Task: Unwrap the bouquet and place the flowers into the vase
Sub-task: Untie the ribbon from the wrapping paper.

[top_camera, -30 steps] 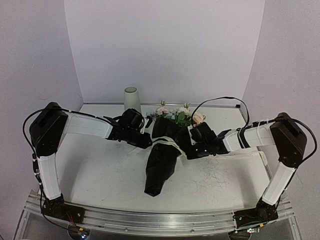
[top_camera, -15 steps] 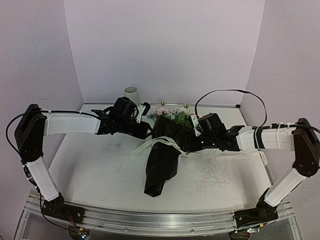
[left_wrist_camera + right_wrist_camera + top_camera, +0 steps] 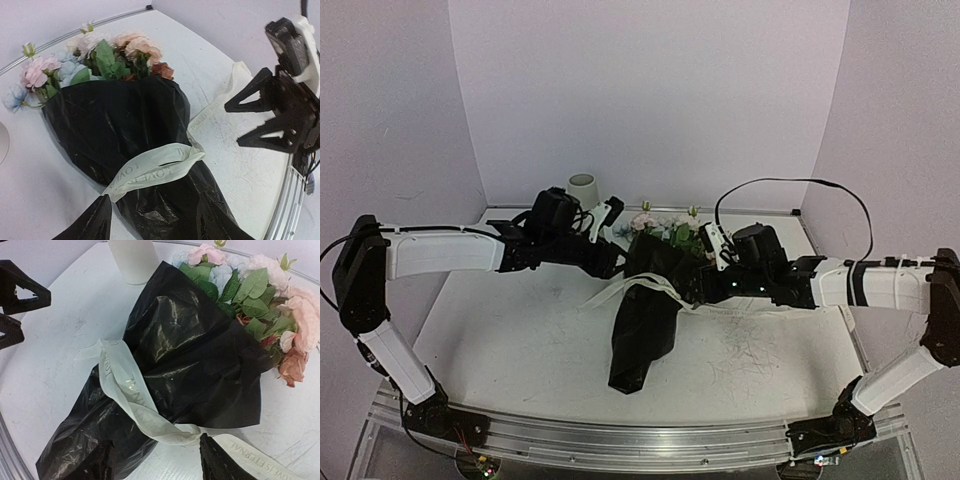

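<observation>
**From above:** the bouquet (image 3: 645,320) is seen lying on the tabletop (image 3: 520,340), blooms toward the far edge beside the vase (image 3: 582,187), cone tip toward the arms. Its tied waist is flanked by the left gripper (image 3: 612,265) and the right gripper (image 3: 692,290), neither judged clearly nearer.

**Left wrist:** the left jaws are shown spread and empty just short of the cream ribbon (image 3: 155,170).

**Right wrist:** the right jaws are likewise parted, nothing held. The flowers (image 3: 260,295) are pointed away, up and to the right, and the vase is stood just beyond the wrap.
</observation>
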